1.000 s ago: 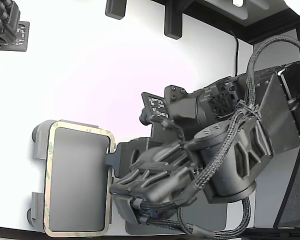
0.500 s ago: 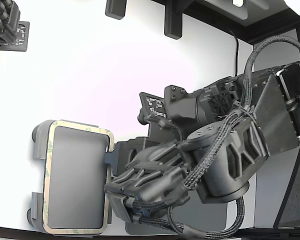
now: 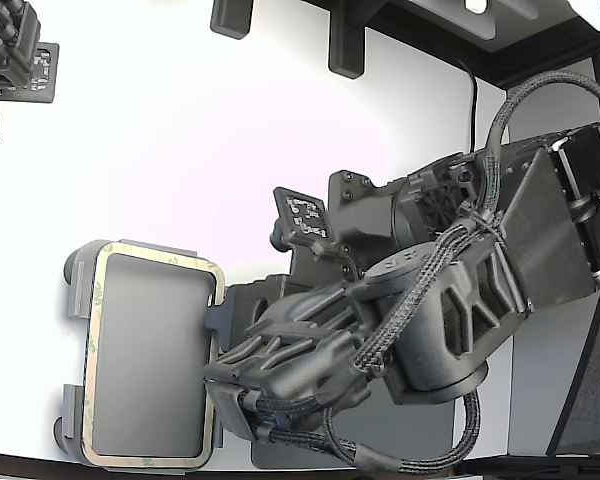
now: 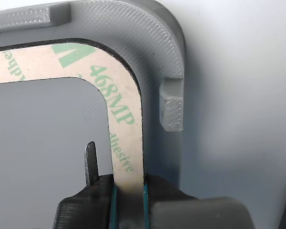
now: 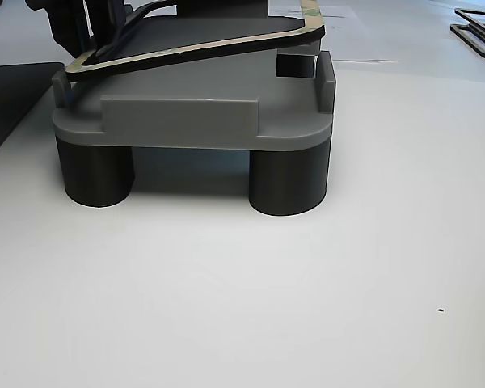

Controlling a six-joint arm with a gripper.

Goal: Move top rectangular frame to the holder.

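Lowered further, the arm's gripper (image 4: pixel 128 191) has its jaws clamped on the rectangular frame (image 3: pixel 92 340); frame lies tilted over the holder (image 5: pixel 194 121).

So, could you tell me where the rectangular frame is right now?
At the exterior view's lower left, the rectangular frame sits over the holder, pinched by the gripper; the other view shows it tilted, one end raised.

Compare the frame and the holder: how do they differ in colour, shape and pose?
The frame is tan with green print; the holder is plain light grey. The frame is a thin flat ring with an open centre; the holder is a thick tray with raised edge tabs and round dark feet. In the other view the frame sits tilted, gripped by the gripper, while the holder stands level on the table. Both are rounded rectangles.
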